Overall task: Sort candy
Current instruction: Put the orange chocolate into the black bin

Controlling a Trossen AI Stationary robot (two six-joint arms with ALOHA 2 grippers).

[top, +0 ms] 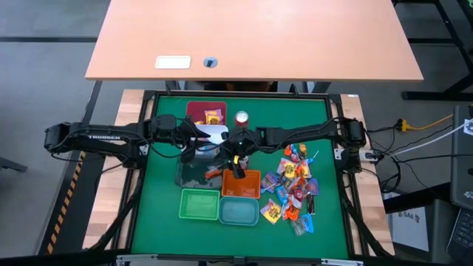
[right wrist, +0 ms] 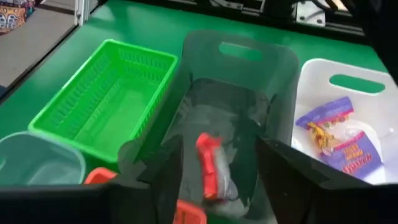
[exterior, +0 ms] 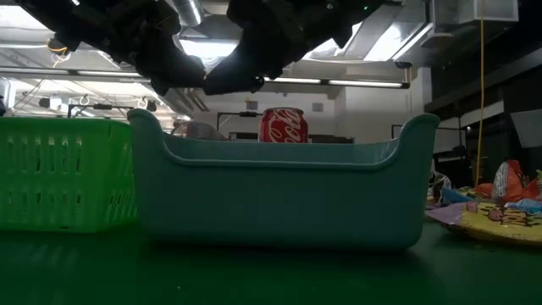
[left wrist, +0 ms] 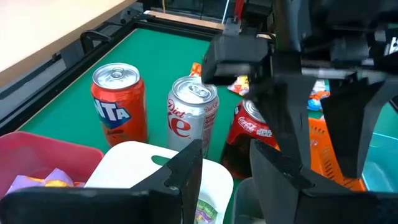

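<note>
Early in the sort, judging by the layout. Main candy pile (top: 295, 188) unsorted at right of the high view, loose on the green mat (top: 155, 222): lots of small crinkly foil and plastic wrappers in yellow, blue, red and orange, plus some lollipop sticks.

Done so far:
- A purple-and-yellow packet (right wrist: 336, 134) in the white bin (right wrist: 373, 118).
- A few yellowish wrappers in the dark red bin (top: 194, 111), upper centre.
- Green basket (right wrist: 99, 93) and teal bin (exterior: 279, 195) look empty.
- Orange bin (top: 251, 188) partly hidden by the arm; contents unclear.

So most of the task is left.

Right gripper (right wrist: 221, 160) centre of the high view, over the smoky grey bin (right wrist: 249, 56). Claw spread wide. Red wrapped candy (right wrist: 208, 162) sits in the gap, apparently not pinched. Can't tell whether it is dropping or already lying on the bin floor.

Left gripper (left wrist: 227, 168) just left of centre, above the white bin. Claw spread, nothing between the fingers.

Materials:
- Bins are smooth moulded plastic with rounded corners and cut-out handles; the grey one is translucent.
- Green basket is a rigid slotted lattice.
- Three aluminium cans (left wrist: 118, 102) upright near the bins, glossy and cylindrical, not part of the sort.
- Mat looks matte and felt-like.
- Wrappers are light and slippery and likely to shift when nudged.
</note>
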